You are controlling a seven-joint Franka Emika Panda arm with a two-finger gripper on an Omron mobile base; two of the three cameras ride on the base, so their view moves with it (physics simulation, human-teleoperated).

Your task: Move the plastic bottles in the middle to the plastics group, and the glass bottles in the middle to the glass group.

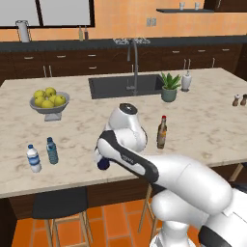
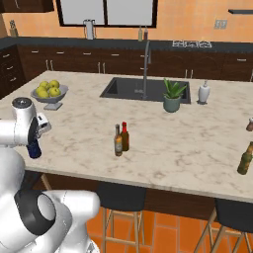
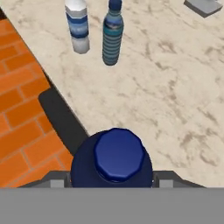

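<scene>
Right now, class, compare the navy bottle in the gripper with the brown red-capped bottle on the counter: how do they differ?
1. The navy bottle is squat with a broad blue cap; the brown bottle is slim with a narrow neck and a red cap.
2. The navy bottle sits between the fingers of the gripper near the counter's front edge; the brown bottle stands free, mid-counter.
3. The navy bottle is nearer the two water bottles.
Both are upright and capped.
</scene>
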